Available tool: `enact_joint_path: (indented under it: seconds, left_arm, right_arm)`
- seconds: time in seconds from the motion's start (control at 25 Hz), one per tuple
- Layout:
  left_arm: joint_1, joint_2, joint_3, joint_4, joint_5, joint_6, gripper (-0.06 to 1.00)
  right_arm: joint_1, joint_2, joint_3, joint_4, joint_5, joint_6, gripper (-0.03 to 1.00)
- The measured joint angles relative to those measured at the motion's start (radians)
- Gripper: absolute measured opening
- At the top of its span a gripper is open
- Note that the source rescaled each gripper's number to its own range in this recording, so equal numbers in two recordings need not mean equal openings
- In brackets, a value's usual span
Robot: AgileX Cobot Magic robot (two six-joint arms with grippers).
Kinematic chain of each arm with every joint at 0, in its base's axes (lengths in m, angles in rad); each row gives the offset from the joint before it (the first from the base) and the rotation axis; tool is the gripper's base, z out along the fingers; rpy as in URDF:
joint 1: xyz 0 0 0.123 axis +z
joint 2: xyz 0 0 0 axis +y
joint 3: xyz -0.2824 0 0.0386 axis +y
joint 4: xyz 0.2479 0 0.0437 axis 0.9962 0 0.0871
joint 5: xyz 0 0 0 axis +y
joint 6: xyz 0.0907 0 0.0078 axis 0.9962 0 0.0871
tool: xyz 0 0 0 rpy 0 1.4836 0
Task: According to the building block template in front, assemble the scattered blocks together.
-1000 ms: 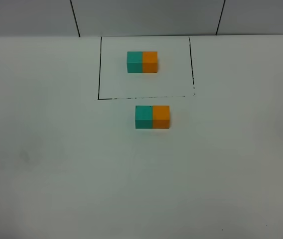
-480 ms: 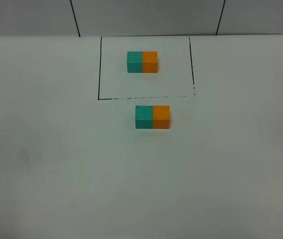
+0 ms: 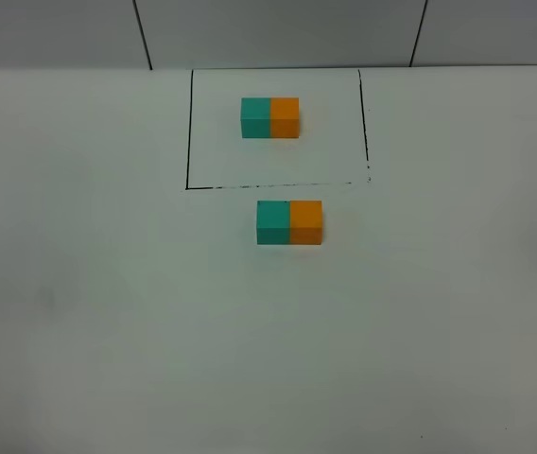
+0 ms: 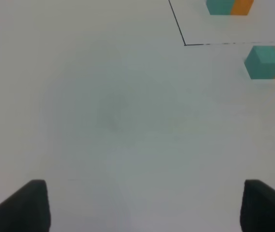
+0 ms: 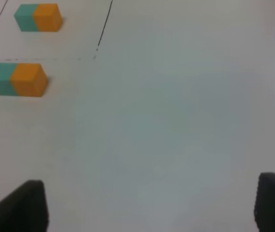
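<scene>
Both grippers, left [image 4: 140, 205] and right [image 5: 147, 205], are hanging spread and empty, well back from the blocks. Nothing is shifting on the table: teal block [image 3: 272, 222] and orange block [image 3: 306, 222] are sitting joined just beside the template [image 3: 269, 117], suggesting assembly is finished.

A robotics lab test bench, going by how staged and bare it is: a plain white tabletop [image 3: 108, 312] fills the scene, with a thin black-lined rectangle [image 3: 189, 132] drawn on it at the far middle as a marked zone. Inside that outline sits a small teal and orange block pair [image 3: 269, 117], and a second matching pair [image 3: 289, 222] lies just near of the line. Behind the far edge runs a pale grey panelled wall [image 3: 278, 33] with dark seams
</scene>
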Motion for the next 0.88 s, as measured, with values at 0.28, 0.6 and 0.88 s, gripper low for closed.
enact_joint_path:
  seconds: [0.28,0.6,0.88]
  left_arm:
    - [0.0,0.0,0.0,0.0,0.0,0.0,0.69]
    - [0.0,0.0,0.0,0.0,0.0,0.0,0.69]
    - [0.0,0.0,0.0,0.0,0.0,0.0,0.69]
  right_arm:
    - [0.0,0.0,0.002,-0.001,0.0,0.0,0.85]
    - [0.0,0.0,0.002,-0.001,0.0,0.0,0.85]
    - [0.0,0.0,0.002,-0.001,0.0,0.0,0.85]
